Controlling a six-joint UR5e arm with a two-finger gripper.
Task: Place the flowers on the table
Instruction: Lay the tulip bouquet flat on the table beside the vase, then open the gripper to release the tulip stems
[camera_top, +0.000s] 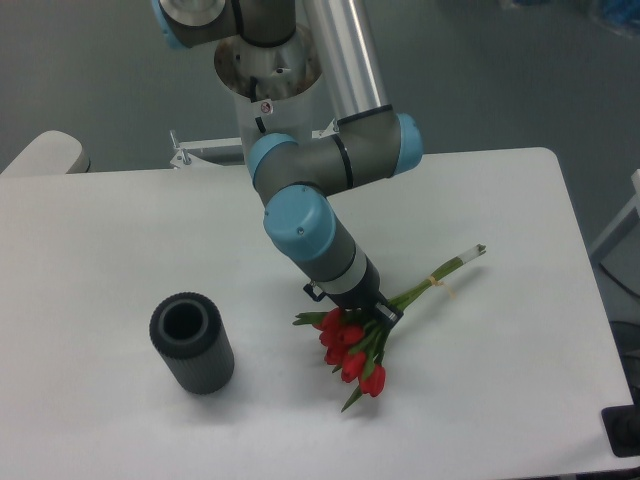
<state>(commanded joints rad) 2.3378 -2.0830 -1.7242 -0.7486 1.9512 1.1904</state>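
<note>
The flowers (356, 352), a bunch of red tulips with green leaves, are low over the white table (500, 380), right of centre. Their tied green stems (445, 270) point to the back right, and the blooms point to the front. My gripper (372, 312) comes down at a slant from the back left. It is right at the bunch, where the stems meet the blooms. The fingertips are hidden among the leaves and blooms, so I cannot tell whether they grip the bunch or stand open around it.
A dark grey ribbed cylinder vase (192, 343) stands upright on the table to the left of the flowers, with nothing in it. The arm's base (270, 80) is at the table's back edge. The table's right edge runs well to the right of the stem ends.
</note>
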